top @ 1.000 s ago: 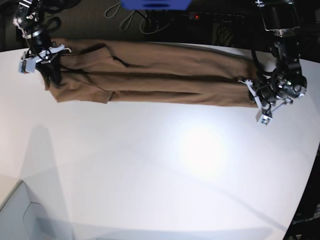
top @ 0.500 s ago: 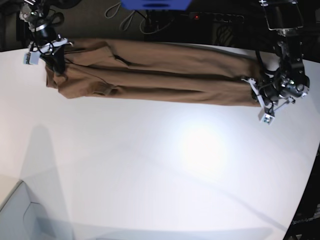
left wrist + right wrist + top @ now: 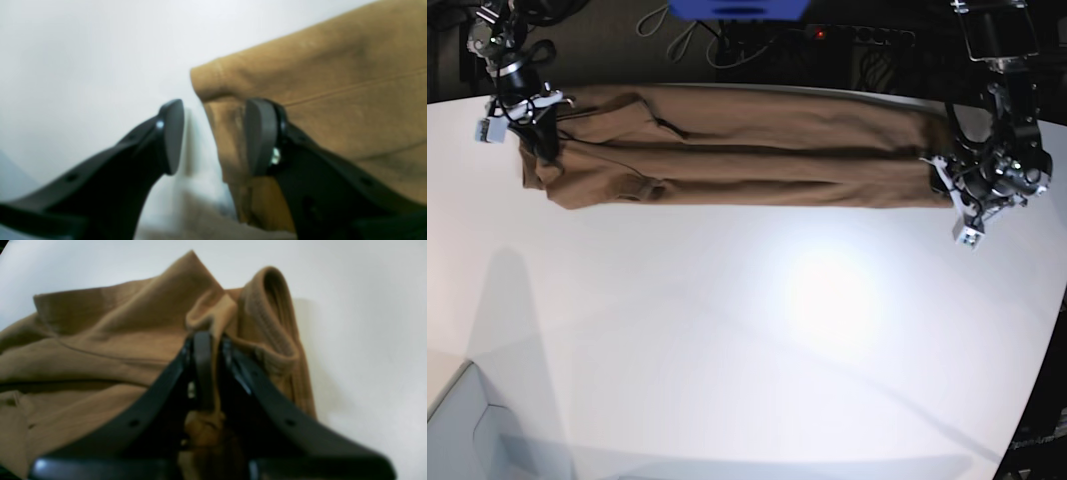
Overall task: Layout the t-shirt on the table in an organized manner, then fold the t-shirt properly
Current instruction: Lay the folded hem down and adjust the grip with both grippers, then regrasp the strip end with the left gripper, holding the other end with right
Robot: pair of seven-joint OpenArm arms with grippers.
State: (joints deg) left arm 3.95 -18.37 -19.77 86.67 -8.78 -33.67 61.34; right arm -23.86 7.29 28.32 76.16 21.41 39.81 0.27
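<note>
The white table (image 3: 757, 350) is seen bearing the tan-brown t-shirt (image 3: 747, 150), stretched in a long band along its far edge. Its ribbed neckline end is pinched by the right gripper (image 3: 208, 340); the left gripper (image 3: 213, 136) is spread at the hem corner.

Both arms are black, with dark cabling looped along the links and small white blocky parts near the wrists in the base view. Left gripper (image 3: 213, 136) has two matte black fingers (image 3: 171, 135) with flat, rounded paddle-like pads, a small shiny screw near each tip, and recessed holes along the tapering finger bodies. Right gripper (image 3: 208, 353) has the same matte black build, long tapered fingers (image 3: 201, 366) with a round hole in each side and a pale glint low between them.
</note>
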